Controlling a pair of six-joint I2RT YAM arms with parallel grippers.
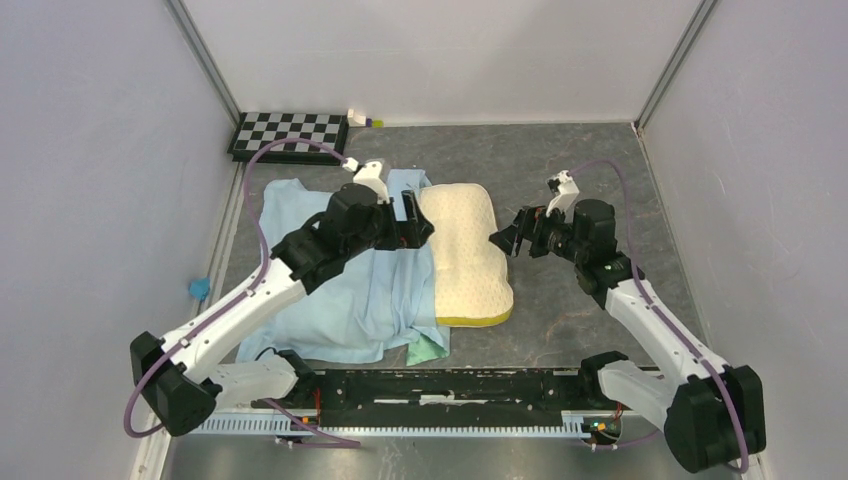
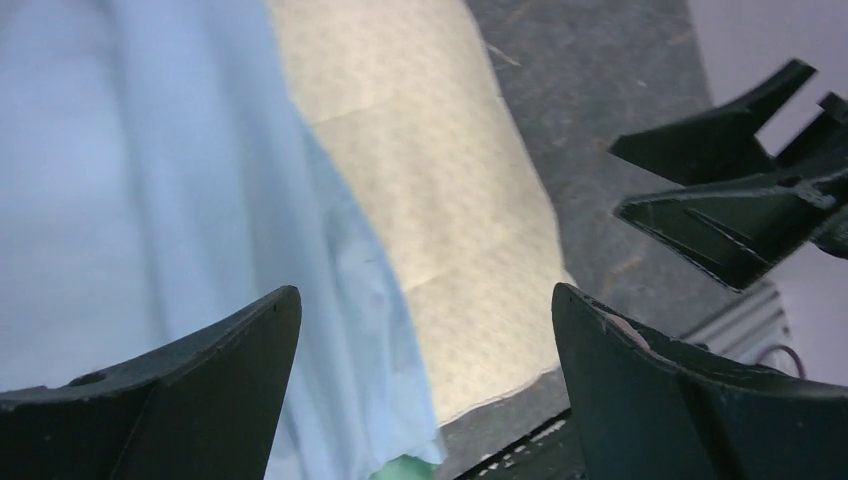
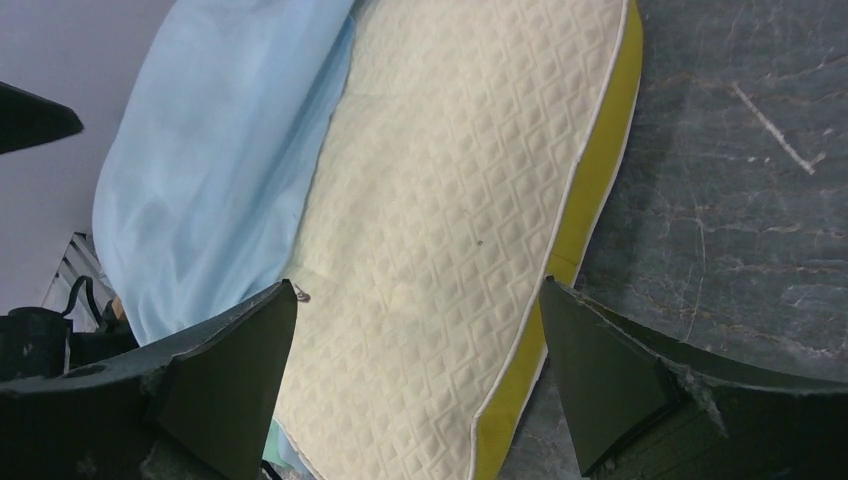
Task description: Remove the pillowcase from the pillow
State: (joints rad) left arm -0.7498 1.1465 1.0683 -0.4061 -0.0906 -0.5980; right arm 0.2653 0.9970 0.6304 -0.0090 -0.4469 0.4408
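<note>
The cream pillow (image 1: 468, 252) lies mid-table with its right half bare and a mustard side band at its near end. The light-blue pillowcase (image 1: 330, 290) covers its left part and spreads out flat to the left, with a green flap (image 1: 428, 349) at the near end. My left gripper (image 1: 412, 222) is open and empty above the edge where the pillowcase (image 2: 180, 190) meets the pillow (image 2: 440, 180). My right gripper (image 1: 508, 240) is open and empty just right of the pillow, above its right edge (image 3: 450, 220). The pillowcase (image 3: 220, 150) shows in the right wrist view too.
A checkerboard plate (image 1: 290, 134) lies at the back left, with a small white object (image 1: 360, 119) beside it. A small blue item (image 1: 198, 287) sits at the left wall. The black rail (image 1: 450, 385) runs along the near edge. Walls close in on both sides.
</note>
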